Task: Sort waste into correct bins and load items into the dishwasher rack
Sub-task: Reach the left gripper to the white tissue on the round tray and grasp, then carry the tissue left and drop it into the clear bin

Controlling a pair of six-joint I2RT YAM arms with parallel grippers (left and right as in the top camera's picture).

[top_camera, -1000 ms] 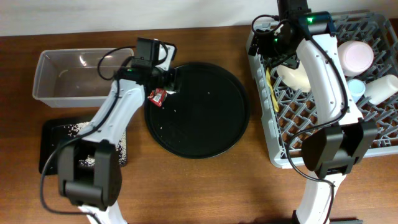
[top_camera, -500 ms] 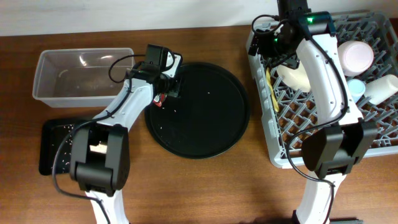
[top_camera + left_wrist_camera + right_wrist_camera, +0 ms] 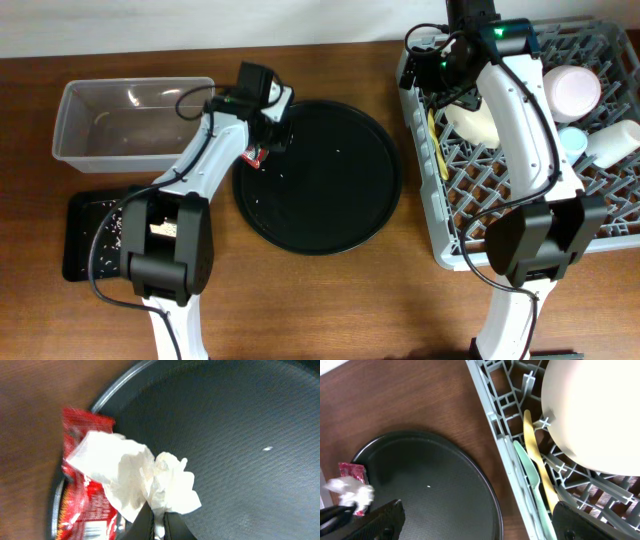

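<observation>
My left gripper (image 3: 158, 521) is shut on the crumpled white tissue scrap (image 3: 135, 477), at the left rim of the round black tray (image 3: 330, 190). The red wrapper (image 3: 82, 495) lies under the tissue, over the rim. From overhead the left gripper (image 3: 268, 138) is just above the wrapper (image 3: 252, 157). My right gripper (image 3: 480, 525) hangs open and empty over the left edge of the grey dishwasher rack (image 3: 450, 230). The cream bowl (image 3: 595, 410), a yellow utensil (image 3: 537, 455) and a pale blue utensil (image 3: 530, 482) lie in the rack.
The clear tub (image 3: 70, 140) stands at the far left. Below it is the shallow black tray (image 3: 80, 250) with rice grains (image 3: 112, 218). The pink bowl (image 3: 572, 88), light blue cup (image 3: 572, 140) and white cup (image 3: 612, 142) sit in the rack.
The left gripper came down at the round tray's rim and closed on the tissue scrap. The right arm has not moved.
</observation>
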